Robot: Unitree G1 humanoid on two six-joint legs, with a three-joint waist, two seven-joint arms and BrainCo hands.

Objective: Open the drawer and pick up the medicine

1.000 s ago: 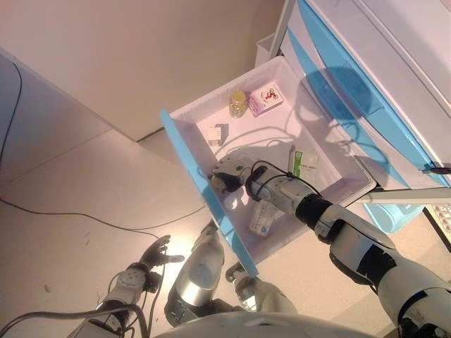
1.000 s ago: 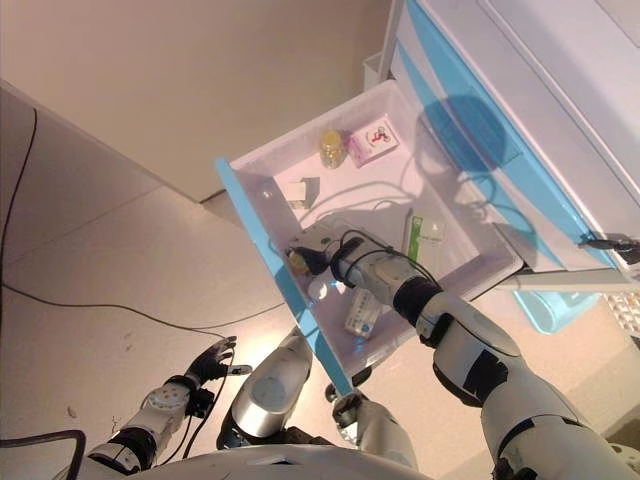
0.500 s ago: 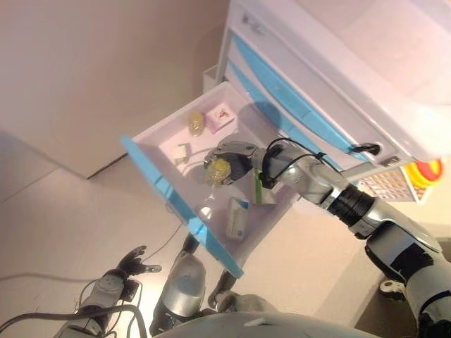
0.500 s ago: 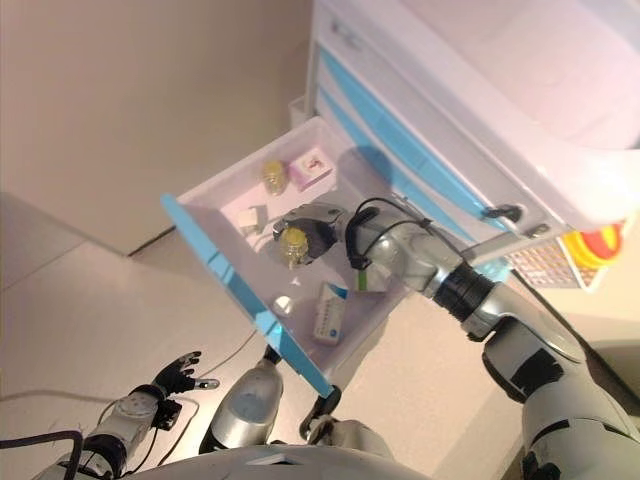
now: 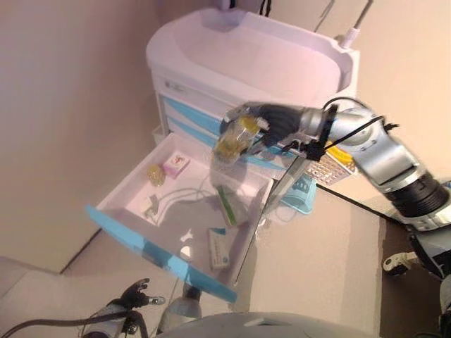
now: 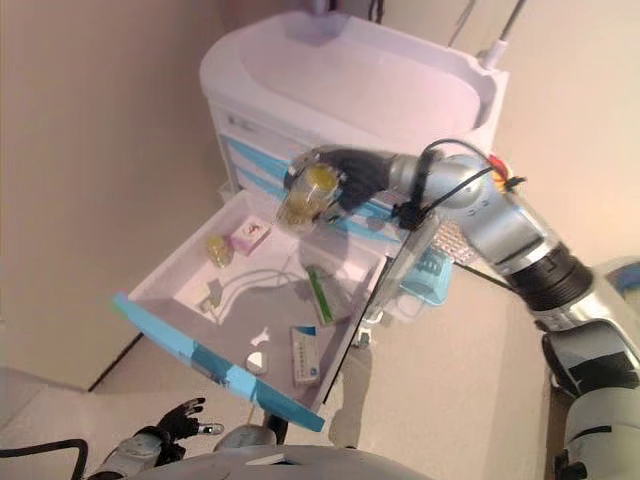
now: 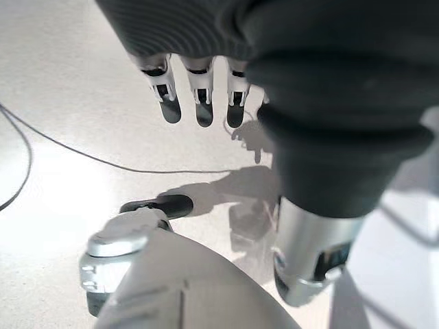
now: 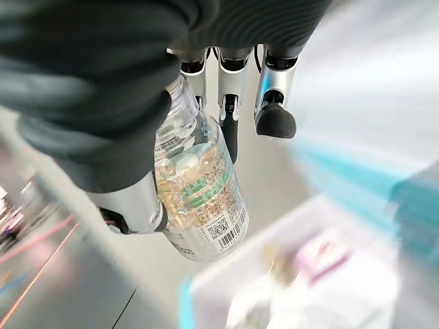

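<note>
Medicine bottle [image 8: 199, 199]: clamped between right hand [image 5: 271, 121] fingers and thumb, lifted clear of open drawer [image 5: 162, 250]; left hand [image 7: 199, 96] fingers relaxed.

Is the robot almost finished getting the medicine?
Nearly. The drawer is pulled open, so that part looks done. The right hand has its fingers curled round a clear bottle of yellow capsules, held up above the drawer. The left hand hangs open by the floor. Left: nothing I can see, besides perhaps carrying it off.
</note>
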